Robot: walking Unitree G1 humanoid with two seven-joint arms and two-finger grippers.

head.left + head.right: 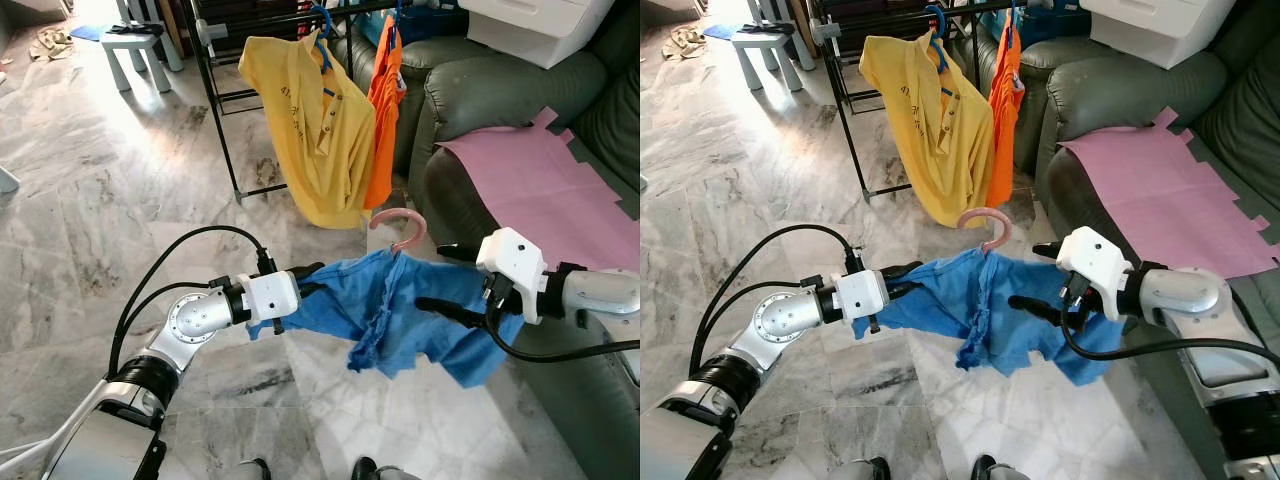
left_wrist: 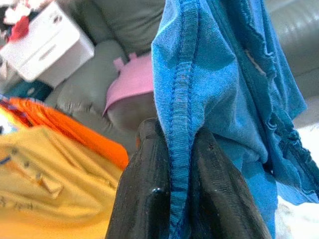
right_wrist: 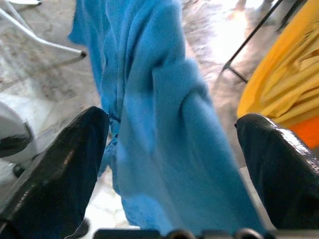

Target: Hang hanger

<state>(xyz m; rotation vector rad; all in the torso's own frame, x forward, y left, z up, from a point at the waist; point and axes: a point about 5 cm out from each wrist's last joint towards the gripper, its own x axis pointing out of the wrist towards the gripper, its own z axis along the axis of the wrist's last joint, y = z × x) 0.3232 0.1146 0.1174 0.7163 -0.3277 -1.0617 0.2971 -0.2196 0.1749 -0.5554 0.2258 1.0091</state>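
Note:
A blue shirt (image 1: 400, 310) hangs on a pink hanger whose hook (image 1: 400, 225) sticks up above it, held in the air between my two arms. My left gripper (image 1: 305, 275) is shut on the shirt's left edge; the left wrist view shows a blue seam (image 2: 179, 124) pinched between its fingers. My right gripper (image 1: 447, 280) is open at the shirt's right side, one finger above and one below the cloth. In the right wrist view its fingers (image 3: 65, 164) stand wide apart with blue cloth (image 3: 159, 124) between them. The black clothes rack (image 1: 222, 100) stands ahead.
A yellow shirt (image 1: 320, 130) and an orange shirt (image 1: 383, 120) hang on the rack's rail on blue hangers. A grey sofa (image 1: 470, 90) runs along the right with a pink sheet (image 1: 540, 180) and a white box (image 1: 530, 25). A small stool (image 1: 140, 50) stands far left on the marble floor.

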